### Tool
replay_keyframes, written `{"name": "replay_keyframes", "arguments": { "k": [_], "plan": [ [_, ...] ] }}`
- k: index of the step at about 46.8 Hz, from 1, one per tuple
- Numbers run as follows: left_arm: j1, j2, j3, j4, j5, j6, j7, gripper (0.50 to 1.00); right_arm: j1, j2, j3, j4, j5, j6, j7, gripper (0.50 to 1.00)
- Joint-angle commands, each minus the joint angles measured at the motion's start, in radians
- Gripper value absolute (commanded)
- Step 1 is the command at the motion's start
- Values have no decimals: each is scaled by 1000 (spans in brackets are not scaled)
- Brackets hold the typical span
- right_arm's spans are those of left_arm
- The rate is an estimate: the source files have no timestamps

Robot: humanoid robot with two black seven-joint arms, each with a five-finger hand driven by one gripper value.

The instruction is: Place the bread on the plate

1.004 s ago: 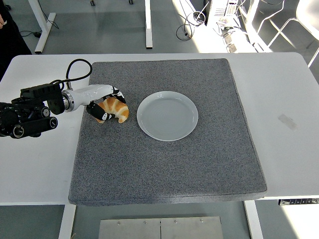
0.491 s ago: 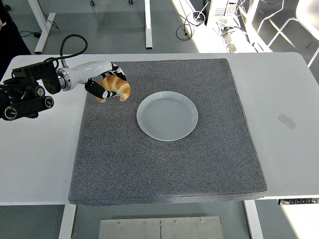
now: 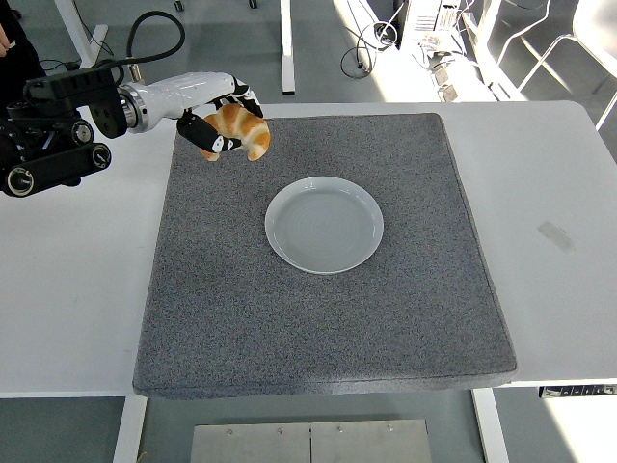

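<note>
Golden-brown and glossy, that bread (image 3: 241, 130) looks like a croissant-shaped piece, and right now it's up in the air over the far left part of the grey mat (image 3: 318, 318), well apart from the plate (image 3: 324, 224). The left hand (image 3: 220, 121) has its fingers curled around it from behind and underneath, so it's clearly gripping it, not just touching.

My guess on handling: it'll be light and a bit soft or flaky if real, stiffer if it's a fake prop, honestly can't tell which from here. The curved shape means taking it around the thick middle makes sense, which is roughly where the hand has it. Squeeze too hard and real bread would crush; the shiny crust could also slip a little.

What you can't see: the fingers cover the back of the bread, so how much of it sits in the palm is hidden. The arm gets cut off at the left edge. No right arm anywhere over the white bench (image 3: 67, 289). Someone's dark sleeve (image 3: 12, 48) pokes in at the top left corner.
</note>
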Motion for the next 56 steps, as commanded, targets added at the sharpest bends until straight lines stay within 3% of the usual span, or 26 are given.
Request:
{"name": "replay_keyframes", "arguments": {
  "k": [1,9,24,56],
  "plan": [
    [-9,-32,-2,0,2,0,1,637,0,0,0,0,0,0,0,1000],
    [-9,-112,-4,0,10,2,1,640,0,0,0,0,0,0,0,1000],
    [51,-193,0,20,42,3,1,643,0,0,0,0,0,0,0,1000],
    [158,-276,12,129,73,5,1,658,0,0,0,0,0,0,0,1000]
  ]
}}
